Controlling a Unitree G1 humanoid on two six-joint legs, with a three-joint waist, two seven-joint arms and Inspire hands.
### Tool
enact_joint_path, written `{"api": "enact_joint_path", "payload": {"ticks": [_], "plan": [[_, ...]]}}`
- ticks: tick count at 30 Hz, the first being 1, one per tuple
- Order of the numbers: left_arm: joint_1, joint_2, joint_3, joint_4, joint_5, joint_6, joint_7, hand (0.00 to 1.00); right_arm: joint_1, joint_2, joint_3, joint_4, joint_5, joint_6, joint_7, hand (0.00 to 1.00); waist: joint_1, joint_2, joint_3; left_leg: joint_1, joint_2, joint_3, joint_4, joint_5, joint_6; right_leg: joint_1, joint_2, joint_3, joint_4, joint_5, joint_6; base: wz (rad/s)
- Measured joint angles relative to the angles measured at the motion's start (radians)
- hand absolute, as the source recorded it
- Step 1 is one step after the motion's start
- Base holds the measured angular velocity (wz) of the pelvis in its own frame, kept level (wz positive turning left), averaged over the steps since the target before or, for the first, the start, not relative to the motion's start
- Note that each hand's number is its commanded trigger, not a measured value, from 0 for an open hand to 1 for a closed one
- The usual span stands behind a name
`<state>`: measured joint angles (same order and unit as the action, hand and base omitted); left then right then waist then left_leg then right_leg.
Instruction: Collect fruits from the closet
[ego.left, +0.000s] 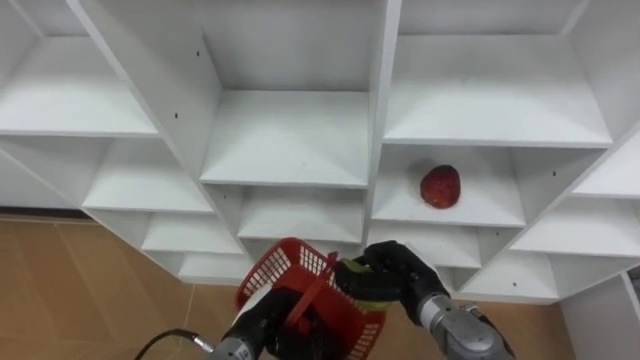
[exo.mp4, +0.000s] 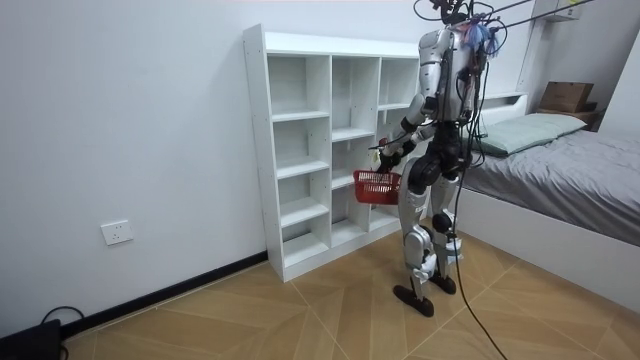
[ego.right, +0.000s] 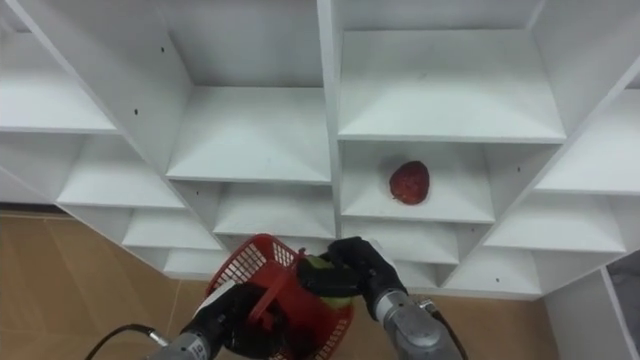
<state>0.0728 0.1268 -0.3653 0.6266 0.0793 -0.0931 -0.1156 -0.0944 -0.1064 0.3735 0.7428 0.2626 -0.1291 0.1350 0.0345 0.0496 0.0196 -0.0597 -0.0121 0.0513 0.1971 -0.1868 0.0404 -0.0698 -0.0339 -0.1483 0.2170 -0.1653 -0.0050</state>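
You have the robot standing upright on the wood floor (exo.mp4: 300, 310), facing the white closet (exo.mp4: 300, 150) that stands against the wall, with a bed (exo.mp4: 560, 150) behind it on the room view's right. Item 1, left hand (ego.left: 258, 325): it comes in from the lower left of the eye views, and its fingers are curled round the handle of the red basket (ego.left: 296, 262), which hangs low in front of the robot at about hip level, just before the closet's lower shelves. Item 2, right hand (ego.left: 402, 275): it sits directly at the basket's far right rim, and its dark fingers are closed round a yellow-green fruit (ego.left: 360, 284), with the fruit showing between the fingers and the basket's mesh wall. You cannot tell from these views whether that fruit is touching the basket or held just above it. Item 3, remaining fruit: 1 red fruit (ego.left: 440, 186) lies alone on a shelf in the column to the right of the closet's middle column, 1 level above the compartment nearest the right hand, well apart from both hands. The basket's inside is mostly hidden behind the hands and the handle, so what it contains cannot be confirmed.
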Motion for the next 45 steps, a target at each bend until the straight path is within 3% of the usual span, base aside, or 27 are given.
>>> {"api": "enact_joint_path", "payload": {"ticks": [23,45], "plan": [[-0.005,-0.016,-0.011,-0.009,0.002,0.007,-0.006,1.0,-0.024,0.018,0.019,0.069,0.005,0.042,0.019,1.0,0.002,-0.002,0.0004,-0.024,-0.001,-0.001,0.012,0.0,0.0,-0.02,-0.003,-0.004,0.005,0.0,0.0,0.0],[-0.006,-0.016,-0.01,-0.032,0.002,0.007,-0.02,1.0,-0.024,0.024,0.019,0.074,0.002,0.043,0.031,1.0,0.002,-0.023,-0.0009,-0.036,0.0,-0.002,0.018,0.0,0.0,-0.029,-0.003,-0.005,0.004,-0.002,-0.001,0.0]]}}
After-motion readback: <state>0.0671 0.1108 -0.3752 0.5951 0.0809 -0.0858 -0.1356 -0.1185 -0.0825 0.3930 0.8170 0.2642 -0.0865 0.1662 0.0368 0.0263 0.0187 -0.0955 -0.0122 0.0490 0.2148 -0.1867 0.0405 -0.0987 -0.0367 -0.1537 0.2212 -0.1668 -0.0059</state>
